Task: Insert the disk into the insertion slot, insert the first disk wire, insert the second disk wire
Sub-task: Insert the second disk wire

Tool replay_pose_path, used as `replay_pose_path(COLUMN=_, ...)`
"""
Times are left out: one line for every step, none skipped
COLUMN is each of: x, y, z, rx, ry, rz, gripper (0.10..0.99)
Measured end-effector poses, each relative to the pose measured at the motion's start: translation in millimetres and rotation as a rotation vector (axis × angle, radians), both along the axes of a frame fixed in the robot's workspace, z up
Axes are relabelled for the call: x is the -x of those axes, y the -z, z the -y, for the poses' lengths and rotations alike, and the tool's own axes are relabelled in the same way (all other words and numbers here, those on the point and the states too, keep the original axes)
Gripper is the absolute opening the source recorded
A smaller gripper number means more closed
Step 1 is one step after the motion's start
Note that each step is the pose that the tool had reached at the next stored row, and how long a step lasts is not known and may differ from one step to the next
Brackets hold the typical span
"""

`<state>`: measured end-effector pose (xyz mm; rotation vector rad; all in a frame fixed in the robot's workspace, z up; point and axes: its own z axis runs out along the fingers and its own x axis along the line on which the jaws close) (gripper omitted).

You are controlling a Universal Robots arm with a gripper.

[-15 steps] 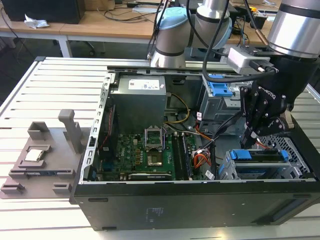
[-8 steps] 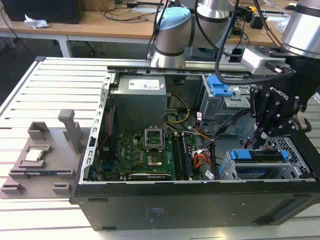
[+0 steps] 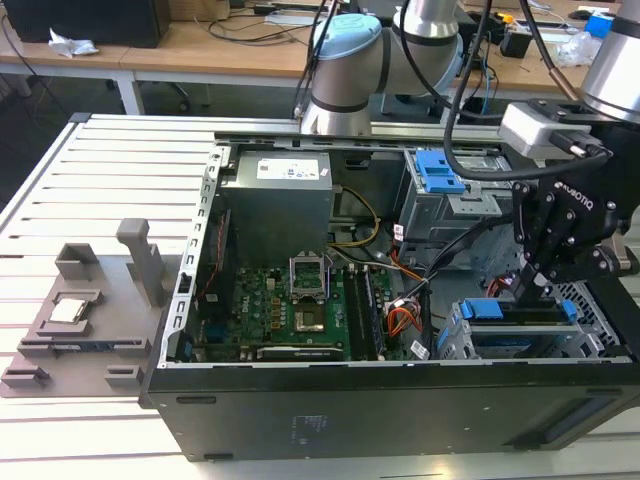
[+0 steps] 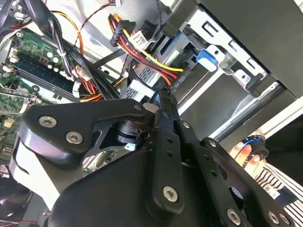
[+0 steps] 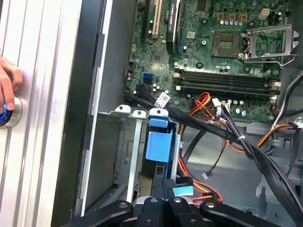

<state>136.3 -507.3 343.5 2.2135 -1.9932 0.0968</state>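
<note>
Exterior view: blue-framed disk in insertion slot

A pale slatted metal table fills the foreground; wooden workbenches (cluttered with cables) stand behind it at 12 o'clock.

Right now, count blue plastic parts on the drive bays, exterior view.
2: a latch on the far bay; the disk's caddy in the near insertion slot. Others may be hidden.

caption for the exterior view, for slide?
Arm's gripper lowered at the blue-framed disk seated in the metal drive cage of an open computer case.
</note>
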Motion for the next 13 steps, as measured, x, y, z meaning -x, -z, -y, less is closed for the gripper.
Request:
replay_pose_path(x=-0.2, y=0.5, z=1.0, rx=0.000, ry=0.003, rz=-0.0007, gripper=0.106)
replay_pose_path(x=-0.4, y=1.2, z=1.3, rx=-0.001, ry=0.010, rz=-0.0013, gripper=0.106)
replay_pose_path(x=-0.4, y=1.5, z=1.3, rx=-0.001, ry=0.017, rz=-0.0014, gripper=0.106)
replay_pose_path(x=-0.4, y=1.8, z=1.3, rx=-0.002, ry=0.023, rz=-0.0015, gripper=0.106)
replay_pose_path(x=-0.7, y=2.2, z=1.3, rx=-0.003, ry=0.030, rz=-0.0016, gripper=0.106)
replay_pose_path(x=-1.2, y=2.3, z=1.3, rx=-0.003, ry=0.035, rz=-0.0016, gripper=0.106)
replay_pose_path(x=-3.1, y=2.3, z=1.4, rx=-0.003, ry=0.038, rz=-0.0019, gripper=0.106)
replay_pose_path(x=-5.6, y=2.4, z=1.3, rx=-0.003, ry=0.038, rz=-0.0023, gripper=0.106)
replay_pose_path(x=-7.4, y=2.4, z=1.3, rx=-0.003, ry=0.038, rz=-0.0025, gripper=0.106)
replay_pose_path(x=-8.7, y=2.4, z=1.3, rx=-0.003, ry=0.038, rz=-0.0026, gripper=0.106)
replay_pose_path(x=-9.0, y=2.4, z=1.2, rx=-0.003, ry=0.038, rz=-0.0025, gripper=0.106)
replay_pose_path(x=-9.0, y=2.4, z=1.2, rx=-0.004, ry=0.038, rz=-0.0026, gripper=0.106)
replay_pose_path(x=-9.0, y=1.9, z=1.3, rx=-0.004, ry=0.038, rz=-0.0026, gripper=0.106)
